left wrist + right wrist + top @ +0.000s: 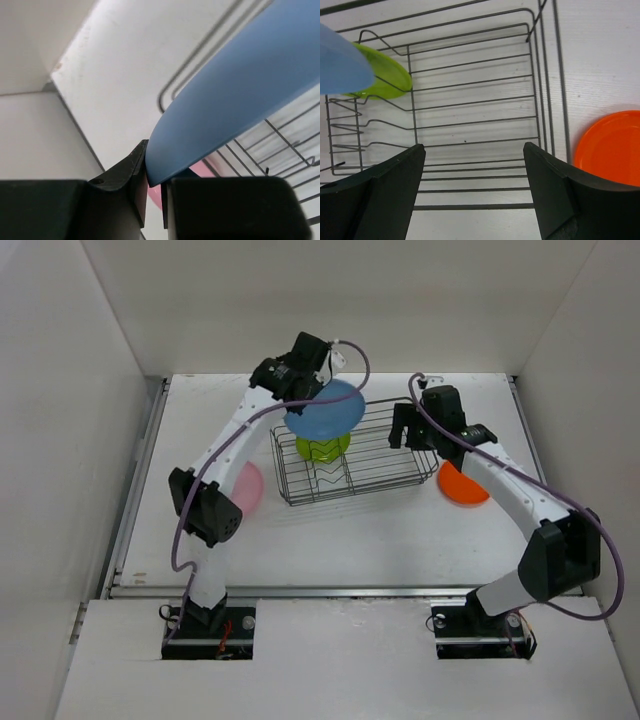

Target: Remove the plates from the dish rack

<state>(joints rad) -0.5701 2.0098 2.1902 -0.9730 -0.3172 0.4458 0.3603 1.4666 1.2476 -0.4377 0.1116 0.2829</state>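
Left gripper [154, 174], close up: black jaws pinched on the rim of the blue plate [240, 95], edge caught between the two pads. The plate is tilted, and rack [280, 145] wires and a sliver of pink show beneath it.

Top view: the blue plate is held over the rack's left end, directly above the green plate [322, 448]. Whether the two touch cannot be told. Green stands on edge among the prongs at the left end.

Pink plate [248, 487] lies flat on the table [400, 540], left of the rack, partly hidden by the left arm.

Orange plate [462, 485] lies flat on the table just beside the rack's right side, partly under the right arm.

Right gripper [474, 150] hangs over the rack's right half, jaws spread wide and holding nothing, with bare wire floor between them.
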